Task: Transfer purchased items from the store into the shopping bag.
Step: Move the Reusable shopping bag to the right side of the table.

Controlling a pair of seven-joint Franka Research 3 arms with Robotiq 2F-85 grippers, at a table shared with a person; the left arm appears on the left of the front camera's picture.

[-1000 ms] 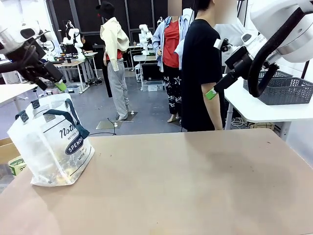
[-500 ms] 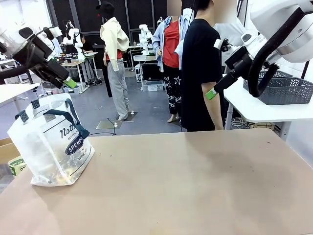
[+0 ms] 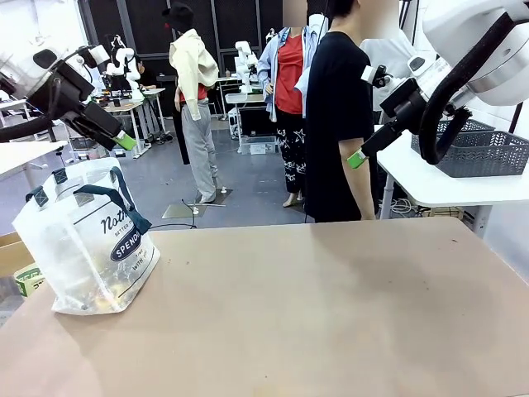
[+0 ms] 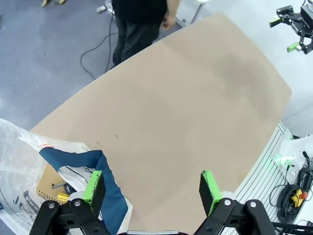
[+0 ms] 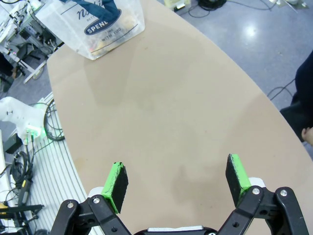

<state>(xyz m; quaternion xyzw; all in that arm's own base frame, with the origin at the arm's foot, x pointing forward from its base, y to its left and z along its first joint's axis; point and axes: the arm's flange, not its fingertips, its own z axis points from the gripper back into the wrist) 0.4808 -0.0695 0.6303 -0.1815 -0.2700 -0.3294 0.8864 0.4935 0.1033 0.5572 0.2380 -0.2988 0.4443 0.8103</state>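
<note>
With both grippers raised and fingers spread wide, empty, transfer looks finished: shopping bag (image 3: 87, 240) stands at the bench's (image 3: 331, 314) left end, goods inside. Next: confirm nothing remains outside.

Shopping bag (image 3: 87, 240): on table (image 3: 331, 314), near left edge. Notebook (image 4: 51, 182): inside bag. Basket (image 3: 479, 149): on side table (image 3: 438, 186), behind right. Person (image 3: 339, 116): beyond far edge.
</note>
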